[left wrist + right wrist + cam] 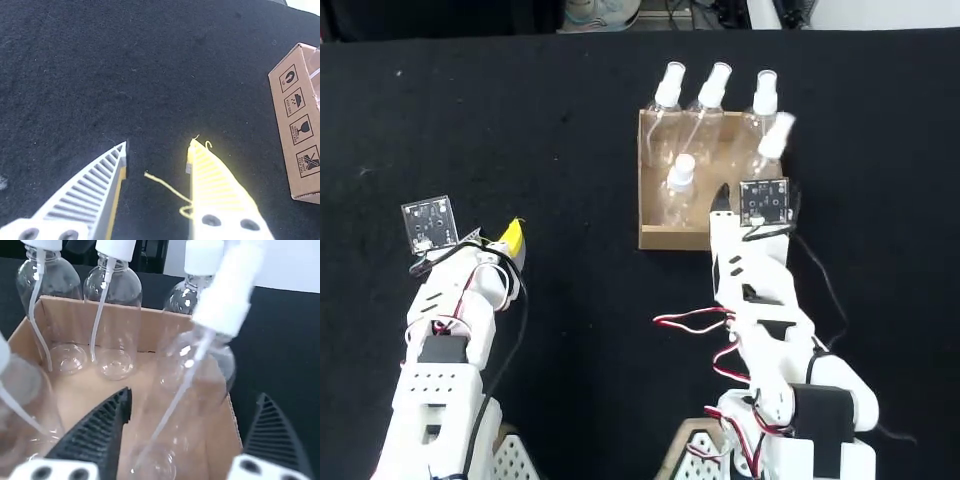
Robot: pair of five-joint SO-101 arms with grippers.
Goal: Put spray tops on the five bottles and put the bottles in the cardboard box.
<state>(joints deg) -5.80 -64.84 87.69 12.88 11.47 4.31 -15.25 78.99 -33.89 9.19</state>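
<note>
Five bottles (678, 195) are in the box (670, 238), and both claws are open.
The box sits on the black worktop (520, 120) in the upper middle of the high view. Four bottles with white spray tops (669, 85) stand up straight in it: three along the far wall and one near the front left. The leaning bottle (766, 162) tips over at the right side of the box. The right arm (760, 300) stretches up from the lower right. The right claw (194, 393) is spread wide at the near right corner of the box, with the leaning bottle between its fingers. I cannot tell if they touch it. The left arm (450, 310) is at the lower left, well away from the box. The left claw (158, 143) is open over the worktop.
</note>
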